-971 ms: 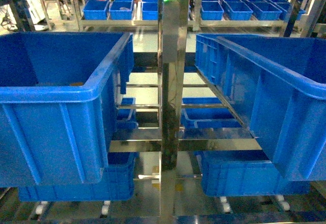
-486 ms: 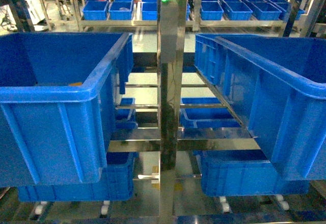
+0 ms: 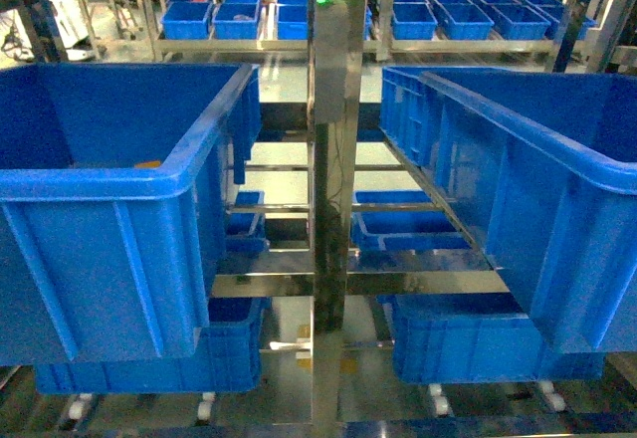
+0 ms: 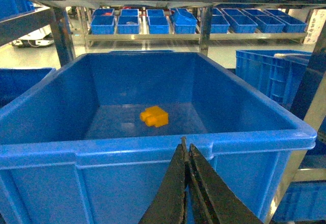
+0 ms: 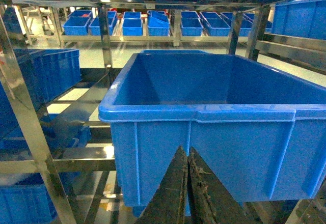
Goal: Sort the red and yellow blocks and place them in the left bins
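A large blue bin (image 3: 100, 181) fills the left of the head view, and only an orange speck of the yellow block (image 3: 147, 164) shows over its rim. In the left wrist view the yellow block (image 4: 154, 116) lies alone on the floor of this left bin (image 4: 76, 148). My left gripper (image 4: 187, 143) is shut and empty, just outside the bin's near rim. The red block does not show in any view. My right gripper (image 5: 187, 150) is shut and empty, low in front of another big blue bin (image 5: 204, 113). Neither gripper appears in the head view.
A steel rack post (image 3: 333, 199) stands between the left bin and the right-hand bin (image 3: 518, 129). More blue crates (image 3: 149, 363) sit on the lower shelf. Small blue trays (image 3: 214, 15) line a far rack. A steel upright (image 5: 25, 117) stands left of the right gripper.
The head view has shifted very slightly against the bins. Nothing else has visibly changed.
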You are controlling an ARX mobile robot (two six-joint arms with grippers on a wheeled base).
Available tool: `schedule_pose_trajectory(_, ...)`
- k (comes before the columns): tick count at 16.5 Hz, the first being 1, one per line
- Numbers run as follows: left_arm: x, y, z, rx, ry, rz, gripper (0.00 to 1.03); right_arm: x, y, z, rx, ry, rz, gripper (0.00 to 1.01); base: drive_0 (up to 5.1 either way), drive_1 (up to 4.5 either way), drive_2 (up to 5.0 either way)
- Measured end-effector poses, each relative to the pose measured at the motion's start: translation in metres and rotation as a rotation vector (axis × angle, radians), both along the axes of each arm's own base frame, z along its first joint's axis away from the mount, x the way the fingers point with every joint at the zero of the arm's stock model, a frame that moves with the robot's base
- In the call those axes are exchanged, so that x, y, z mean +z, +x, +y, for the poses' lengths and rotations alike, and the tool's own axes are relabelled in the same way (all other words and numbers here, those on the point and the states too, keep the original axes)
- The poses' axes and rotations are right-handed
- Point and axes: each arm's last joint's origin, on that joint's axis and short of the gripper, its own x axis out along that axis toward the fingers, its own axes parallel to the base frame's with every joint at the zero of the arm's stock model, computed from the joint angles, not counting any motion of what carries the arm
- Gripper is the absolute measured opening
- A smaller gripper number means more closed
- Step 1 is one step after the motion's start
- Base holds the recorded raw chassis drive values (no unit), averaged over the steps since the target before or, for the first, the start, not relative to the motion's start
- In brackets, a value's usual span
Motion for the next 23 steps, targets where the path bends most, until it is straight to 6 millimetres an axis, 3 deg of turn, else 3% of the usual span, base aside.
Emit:
schedule_pose_trajectory(17, -0.016, -0.024, 0.000, -0.002, 0.000, -0.010, 0.02, -0.011, -0.022, 0.000, 0.001, 0.000, -0.006, 0.02, 0.0, 0.00, 0.0)
schedule_pose_trajectory(18, -0.017, -0.034, 0.000, -0.005, 0.000, -0.024, 0.02, -0.011, -0.022, 0.000, 0.001, 0.000, -0.006, 0.02, 0.0, 0.00, 0.0)
schedule_pose_trajectory(19, -0.019, -0.034, 0.000, -0.004, -0.001, -0.003, 0.06, -0.011, -0.022, 0.000, 0.001, 0.000, -0.006, 0.02, 0.0, 0.00, 0.0)
schedule_pose_trajectory(21, -0.019, -0.034, 0.000, -0.003, -0.002, -0.006, 0.57, -0.011, -0.022, 0.000, 0.000, -0.001, -0.006, 0.50, 0.0, 0.00, 0.0)
schedule_pose_trajectory(22, -0.019, -0.034, 0.000, -0.003, -0.002, -0.006, 0.70, -0.011, -0.022, 0.000, 0.000, -0.001, -0.006, 0.63, 0.0, 0.00, 0.0)
schedule_pose_trajectory(23, -0.019, -0.034, 0.000, -0.003, -0.002, -0.006, 0.75, -0.011, -0.022, 0.000, 0.000, -0.001, -0.006, 0.70, 0.0, 0.00, 0.0)
